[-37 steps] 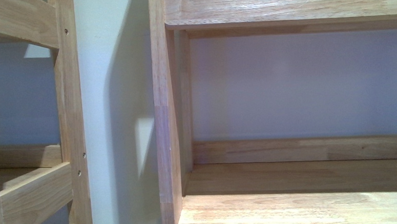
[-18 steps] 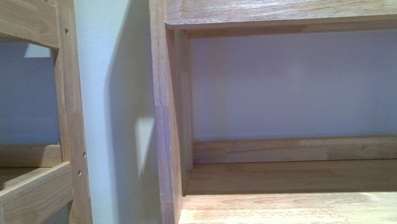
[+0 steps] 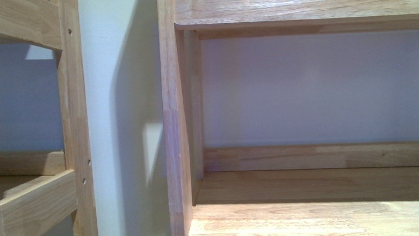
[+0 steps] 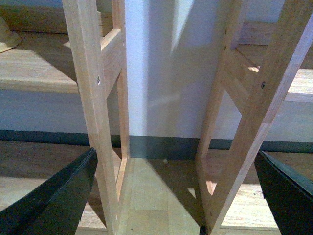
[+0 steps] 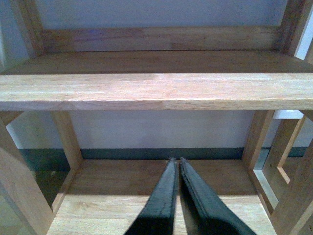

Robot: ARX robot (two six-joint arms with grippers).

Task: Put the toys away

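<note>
Looks like a room in a home: two light wooden shelving units (image 3: 321, 220) standing side by side against a plain pale wall (image 3: 114, 101), open-backed, with bare plank shelves (image 5: 156, 90), a dark baseboard (image 4: 161, 147) along the foot of the wall and wood-look flooring (image 4: 146, 196) beneath.

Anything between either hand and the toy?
Can't judge: no toy clearly shows. A yellowish sliver on a shelf in the left wrist view may be it; a wooden upright stands between it and the open left hand. Right hand is shut, empty.
</note>
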